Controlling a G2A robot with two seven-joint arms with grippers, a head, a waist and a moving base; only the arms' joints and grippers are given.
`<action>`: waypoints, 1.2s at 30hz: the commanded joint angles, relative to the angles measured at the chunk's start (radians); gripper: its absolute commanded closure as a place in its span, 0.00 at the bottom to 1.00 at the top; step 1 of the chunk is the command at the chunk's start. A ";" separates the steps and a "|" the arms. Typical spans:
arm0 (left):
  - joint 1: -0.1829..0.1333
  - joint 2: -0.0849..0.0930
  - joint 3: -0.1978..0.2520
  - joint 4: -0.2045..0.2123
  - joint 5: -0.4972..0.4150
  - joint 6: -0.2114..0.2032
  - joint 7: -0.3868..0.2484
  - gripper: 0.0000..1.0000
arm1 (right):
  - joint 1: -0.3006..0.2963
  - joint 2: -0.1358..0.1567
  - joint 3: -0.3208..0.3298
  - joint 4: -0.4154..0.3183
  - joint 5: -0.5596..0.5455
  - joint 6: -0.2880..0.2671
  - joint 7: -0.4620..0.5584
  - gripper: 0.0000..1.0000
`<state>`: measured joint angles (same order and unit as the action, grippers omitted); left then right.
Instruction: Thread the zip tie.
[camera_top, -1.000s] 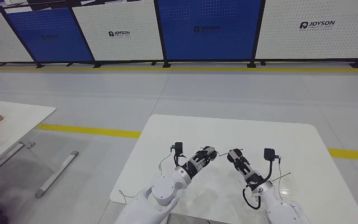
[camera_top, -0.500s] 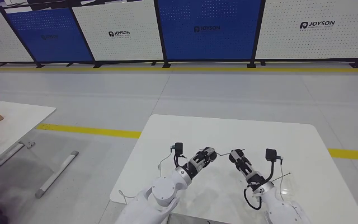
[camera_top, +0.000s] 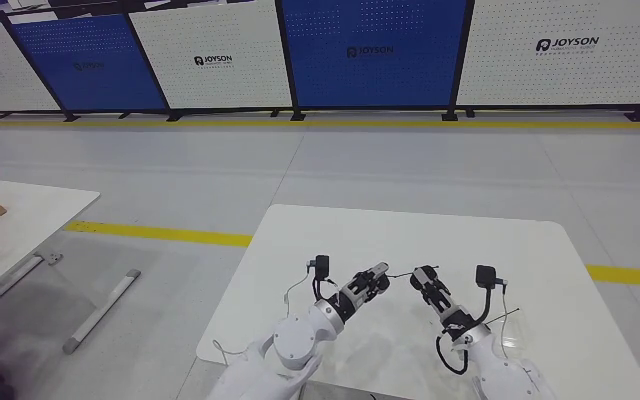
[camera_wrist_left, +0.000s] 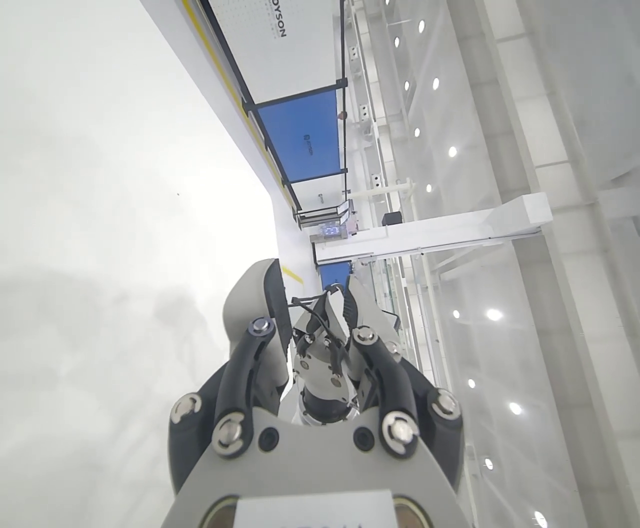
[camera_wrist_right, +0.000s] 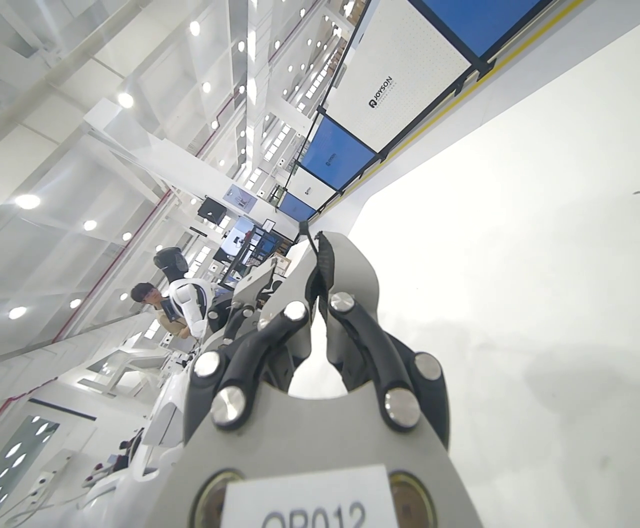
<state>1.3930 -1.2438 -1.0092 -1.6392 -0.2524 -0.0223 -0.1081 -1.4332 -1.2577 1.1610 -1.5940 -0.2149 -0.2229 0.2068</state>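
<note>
Above the white table (camera_top: 400, 230) the two grippers face each other tip to tip. A thin black zip tie (camera_top: 398, 273) spans the short gap between them. My right gripper (camera_top: 418, 275) is shut on the zip tie (camera_wrist_right: 306, 231), whose end pokes out past the right gripper (camera_wrist_right: 320, 250) fingertips. My left gripper (camera_top: 378, 279) is open. In the left wrist view the left gripper (camera_wrist_left: 312, 295) fingers stand apart, and the zip tie (camera_wrist_left: 306, 299) end lies between them, close to one pad (camera_wrist_left: 277, 295). Whether it touches that pad I cannot tell.
Both arms hover over the near half of the table, whose far half (camera_top: 420, 225) is bare. A thin dark strand (camera_top: 503, 318) lies on the table beside the right arm. Another white table (camera_top: 30, 215) stands across the floor to the left.
The left gripper has shifted slightly toward the right gripper, narrowing the gap. The right gripper has barely moved and still holds the zip tie.
</note>
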 joint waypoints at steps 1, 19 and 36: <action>0.000 0.000 0.003 0.000 0.010 0.004 0.000 0.75 | 0.000 0.000 0.000 0.000 0.001 0.000 0.001 1.00; -0.007 -0.004 0.011 0.004 0.031 0.013 -0.020 0.87 | -0.003 -0.004 0.003 -0.002 0.001 0.002 0.004 1.00; -0.010 -0.007 0.012 0.004 0.048 0.010 -0.026 1.00 | -0.005 -0.006 0.003 -0.013 -0.022 0.026 0.015 1.00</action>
<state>1.3832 -1.2506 -0.9969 -1.6355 -0.2052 -0.0118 -0.1341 -1.4379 -1.2639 1.1638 -1.6063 -0.2353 -0.1990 0.2230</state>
